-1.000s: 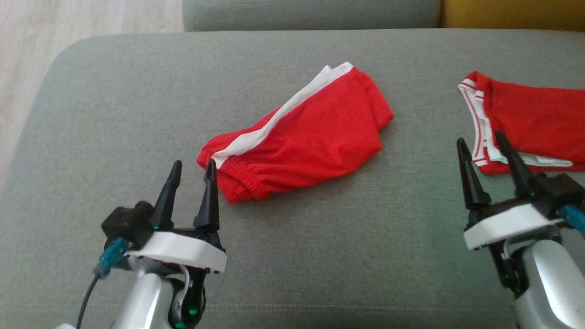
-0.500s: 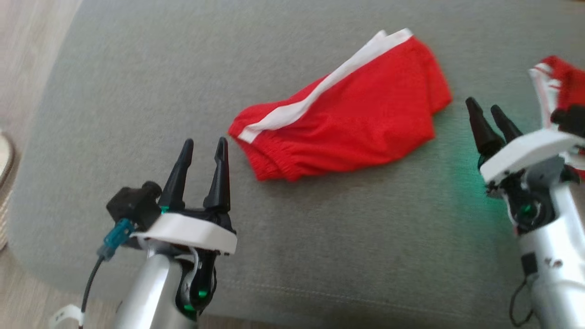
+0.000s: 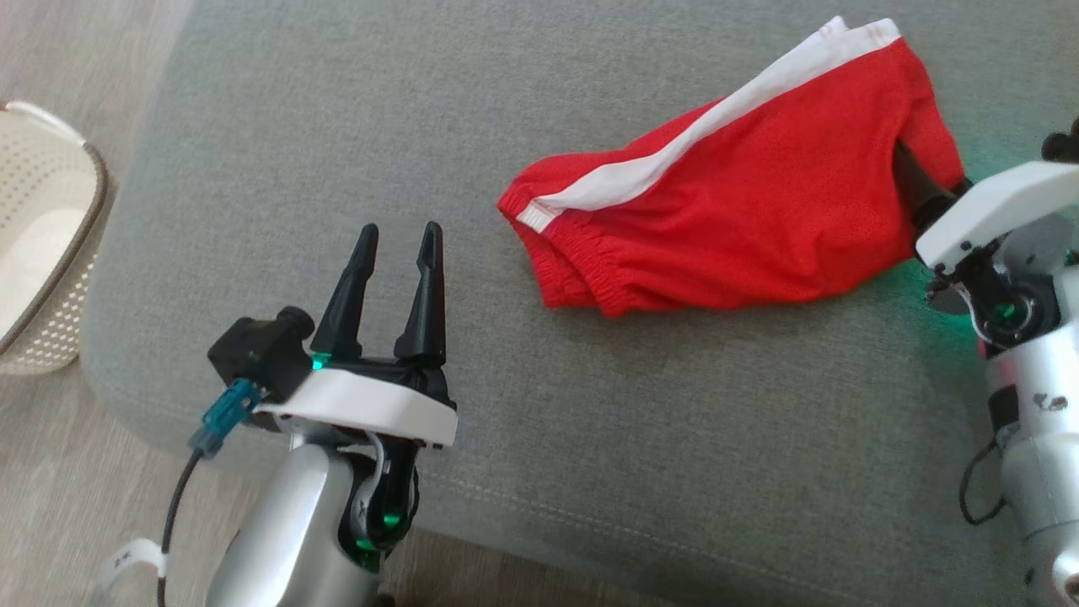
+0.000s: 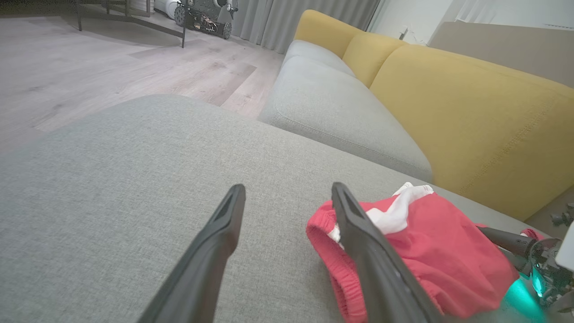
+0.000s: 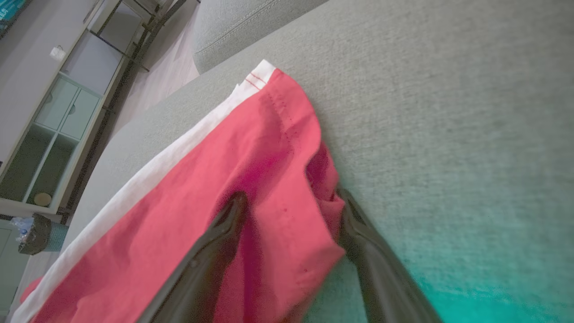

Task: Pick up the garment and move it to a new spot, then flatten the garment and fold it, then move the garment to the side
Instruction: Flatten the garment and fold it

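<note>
Red shorts [image 3: 742, 211] with a white side stripe lie folded on the grey cushion [image 3: 590, 472], waistband toward the robot's left and leg hems toward its right. The head camera has swung left since a second ago, so the shorts now sit toward the upper right of its view, and a pale perforated basket [image 3: 50, 320] on the wooden floor [image 3: 59, 506] has come in at the left edge.

The right pincer [image 5: 290, 195], a second ago well apart from the shorts, has come in to their hem end. Its fingers stand wide apart astride the hem corner, one lying over the red cloth and the other on the cushion just beside it; it has not closed on anything. The left pincer [image 3: 400, 228] hangs spread wide and holding nothing, still near the waistband but apart from it, with bare grey cushion between.

Beyond the cushion, the left wrist view shows a sofa with a grey seat [image 4: 341, 112] and a yellow back [image 4: 471, 116].
</note>
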Controlling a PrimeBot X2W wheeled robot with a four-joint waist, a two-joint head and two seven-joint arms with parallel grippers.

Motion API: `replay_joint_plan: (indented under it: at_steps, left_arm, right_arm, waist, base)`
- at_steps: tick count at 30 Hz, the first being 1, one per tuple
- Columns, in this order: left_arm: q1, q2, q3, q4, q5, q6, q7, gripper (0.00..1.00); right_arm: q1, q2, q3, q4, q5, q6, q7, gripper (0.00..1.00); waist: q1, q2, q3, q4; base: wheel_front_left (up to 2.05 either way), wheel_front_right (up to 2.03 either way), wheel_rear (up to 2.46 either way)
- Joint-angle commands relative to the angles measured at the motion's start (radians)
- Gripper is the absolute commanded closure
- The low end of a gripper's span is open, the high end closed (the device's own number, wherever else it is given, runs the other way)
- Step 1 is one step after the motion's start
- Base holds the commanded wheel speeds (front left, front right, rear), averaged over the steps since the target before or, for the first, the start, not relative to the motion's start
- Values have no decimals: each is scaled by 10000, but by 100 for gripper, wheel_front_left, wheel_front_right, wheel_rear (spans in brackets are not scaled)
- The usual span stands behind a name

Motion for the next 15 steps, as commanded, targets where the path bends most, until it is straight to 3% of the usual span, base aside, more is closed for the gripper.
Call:
replay_joint_plan:
  at_steps: [1,3,4,5,6,15]
  left_arm:
    - [-360,78,285,-387,-99,77,-57,0]
    - [-376,78,271,-401,-122,93,-57,0]
    - [-377,78,265,-401,-128,97,-57,0]
    - [-376,78,262,-395,-132,99,-57,0]
    - [-375,78,263,-386,-135,105,-57,0]
    - [-355,78,328,-344,-97,143,-57,0]
  right_arm:
    - [-93,42,264,19,-106,65,213,0]
    - [-174,82,394,109,-118,65,350,2]
    - [-199,96,462,133,-103,65,414,54]
    - [-218,105,517,147,-83,65,449,91]
    - [-230,97,581,128,-83,65,426,100]
    - [-79,-49,969,-181,-158,65,-592,100]
  waist:
    - [0,0,109,134]
    - [0,0,125,179]
    - [0,0,122,194]
    - [0,0,113,202]
    - [0,0,101,204]
    - [0,0,-171,-15]
  base:
    - [0,0,0]
    - [0,0,0]
    - [0,0,0]
    - [0,0,0]
    - [0,0,0]
    - [0,0,0]
